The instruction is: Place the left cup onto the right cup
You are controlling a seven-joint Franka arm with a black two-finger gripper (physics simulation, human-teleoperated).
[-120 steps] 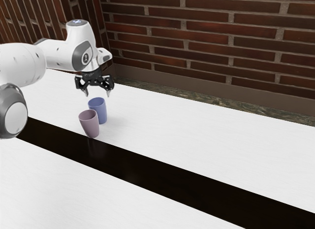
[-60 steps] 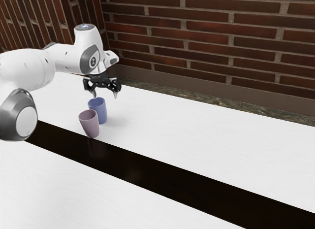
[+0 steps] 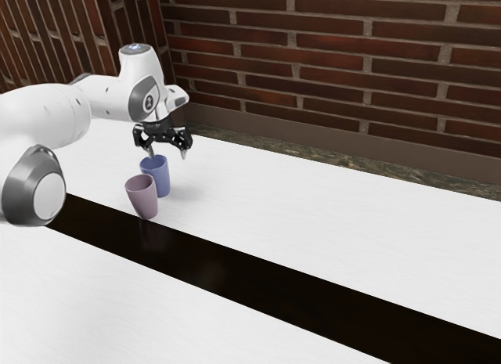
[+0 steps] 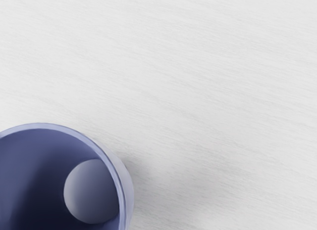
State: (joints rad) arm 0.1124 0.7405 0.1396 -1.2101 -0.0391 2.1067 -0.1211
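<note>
Two cups stand upright side by side on the white table point(image 3: 329, 215): a mauve cup point(image 3: 142, 196) nearer the dark gap and a blue cup point(image 3: 156, 175) just behind it, toward the wall. My gripper point(image 3: 163, 153) hangs open just above the blue cup's rim, slightly to the wall side of it, with nothing between its fingers. In the wrist view I look straight down into the blue cup point(image 4: 54, 180), seeing its inner wall and pale bottom.
A dark gap point(image 3: 258, 282) runs diagonally across the table in front of the cups. A brick wall point(image 3: 352, 59) stands behind the table's far edge. White tabletop extends toward the exterior view's right.
My hand has moved toward the exterior view's right and the wall, then lowered a little, ending just over the blue cup. The fingers stay open. Both cups have kept their places.
</note>
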